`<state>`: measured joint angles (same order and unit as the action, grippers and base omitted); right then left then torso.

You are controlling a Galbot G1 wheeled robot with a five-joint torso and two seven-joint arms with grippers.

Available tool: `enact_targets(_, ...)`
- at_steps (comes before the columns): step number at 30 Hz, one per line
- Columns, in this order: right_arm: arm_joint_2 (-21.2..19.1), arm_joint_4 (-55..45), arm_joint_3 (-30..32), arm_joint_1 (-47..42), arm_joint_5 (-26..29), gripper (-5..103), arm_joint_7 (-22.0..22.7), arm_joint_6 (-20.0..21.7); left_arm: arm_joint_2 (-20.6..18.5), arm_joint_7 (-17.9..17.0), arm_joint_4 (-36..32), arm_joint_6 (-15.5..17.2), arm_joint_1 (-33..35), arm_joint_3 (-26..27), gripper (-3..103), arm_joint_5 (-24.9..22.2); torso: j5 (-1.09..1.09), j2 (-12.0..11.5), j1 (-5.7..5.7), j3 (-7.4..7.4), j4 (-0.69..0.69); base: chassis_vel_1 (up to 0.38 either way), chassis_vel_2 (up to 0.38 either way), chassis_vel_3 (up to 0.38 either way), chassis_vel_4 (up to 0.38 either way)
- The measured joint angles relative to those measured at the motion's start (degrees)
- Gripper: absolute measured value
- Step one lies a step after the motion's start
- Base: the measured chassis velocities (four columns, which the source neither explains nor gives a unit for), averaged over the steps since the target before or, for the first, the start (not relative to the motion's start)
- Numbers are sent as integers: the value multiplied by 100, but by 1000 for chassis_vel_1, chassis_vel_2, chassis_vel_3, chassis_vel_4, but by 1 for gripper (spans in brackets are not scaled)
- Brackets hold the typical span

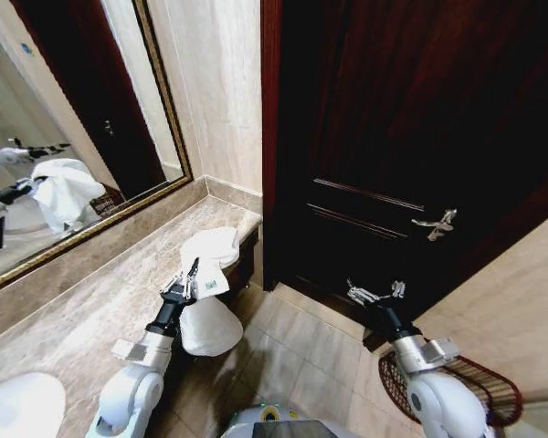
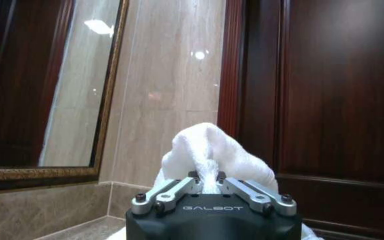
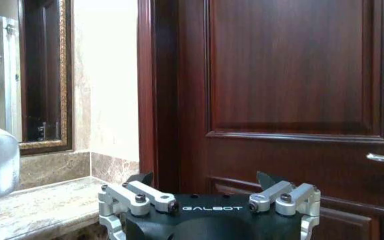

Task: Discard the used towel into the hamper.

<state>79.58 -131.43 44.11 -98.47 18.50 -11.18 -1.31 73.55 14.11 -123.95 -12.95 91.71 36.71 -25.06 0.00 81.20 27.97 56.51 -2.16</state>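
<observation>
So the left gripper (image 1: 193, 274) was pinched shut on the white towel (image 1: 210, 251), held above the counter (image 1: 100, 301) edge. Soft, floppy and probably light, so a bunched fold works fine. The hamper (image 1: 479, 383) sat around 4 o'clock, by the right gripper (image 1: 374, 292), jaws spread.

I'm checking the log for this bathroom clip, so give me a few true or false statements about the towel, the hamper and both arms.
1. The left tool is shut on the towel. True.
2. The towel is already inside the hamper. False: it hangs from the left tool by the counter.
3. The right tool is open and holds nothing. True.
4. The hamper sits on the counter. False: it is on the floor, on the robot's right.
</observation>
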Motion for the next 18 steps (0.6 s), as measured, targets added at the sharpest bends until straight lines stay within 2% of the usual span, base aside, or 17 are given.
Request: enact_targets(18, 2, -4, 10, -35, 3, 100, -26, -32, 43, 55, -1, -57, 20, -16, 5, 37, 0, 0, 1, 0, 0, 56, -47, -52, 45)
